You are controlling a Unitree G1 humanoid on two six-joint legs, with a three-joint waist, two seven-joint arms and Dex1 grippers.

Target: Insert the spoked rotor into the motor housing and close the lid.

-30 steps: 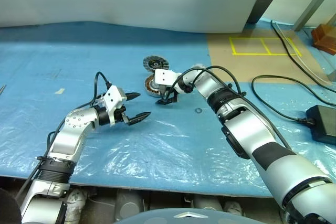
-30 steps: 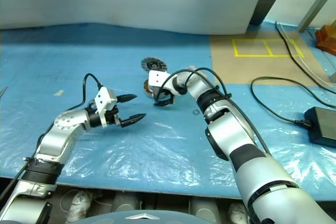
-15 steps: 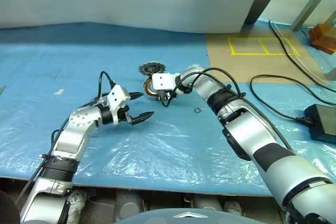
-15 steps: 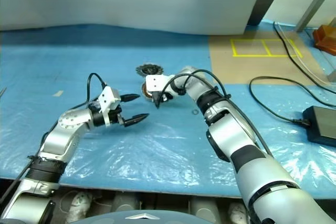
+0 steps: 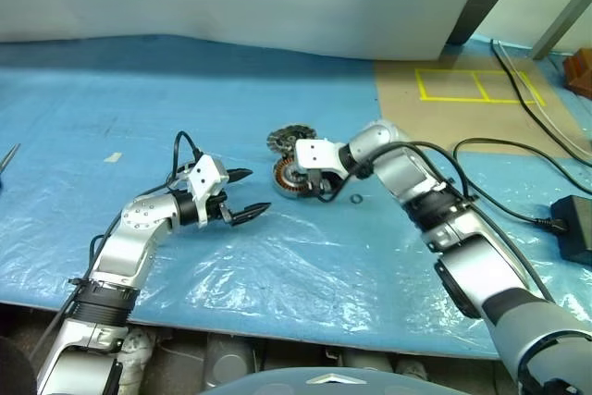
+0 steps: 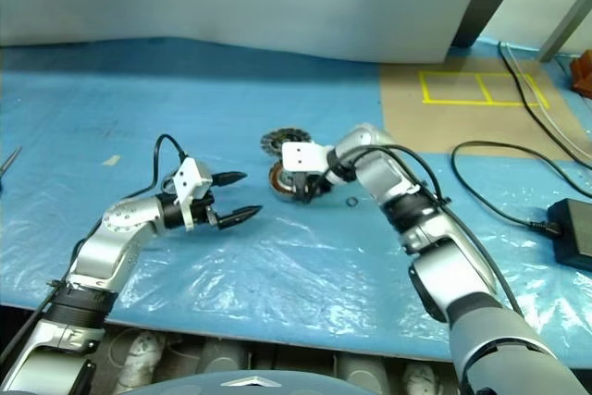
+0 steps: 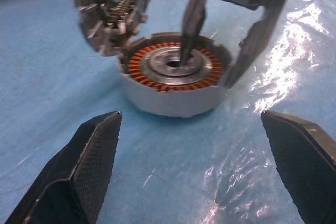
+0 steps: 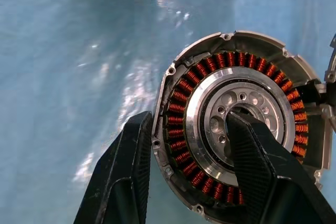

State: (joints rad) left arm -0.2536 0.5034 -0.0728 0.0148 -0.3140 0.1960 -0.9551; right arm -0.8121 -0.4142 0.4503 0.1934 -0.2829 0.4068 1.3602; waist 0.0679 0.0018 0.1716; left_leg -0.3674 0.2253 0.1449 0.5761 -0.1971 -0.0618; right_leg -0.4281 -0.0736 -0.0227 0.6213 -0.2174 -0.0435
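Right gripper point(image 8: 189, 145) half-closed, gripping motor housing point(image 8: 231, 124) wall: 1 finger inside, 1 outside.

Bright, even light — glare on plastic sheet point(image 5: 305, 256)

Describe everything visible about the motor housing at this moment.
The motor housing, a shallow round silver metal case, lies flat and open-side up on the blue plastic sheet. A ring of copper-coloured windings circles a silver hub with small holes. The right gripper straddles its wall, one black finger in the hub, the other outside. The finned silver lid leans tilted against its rim.
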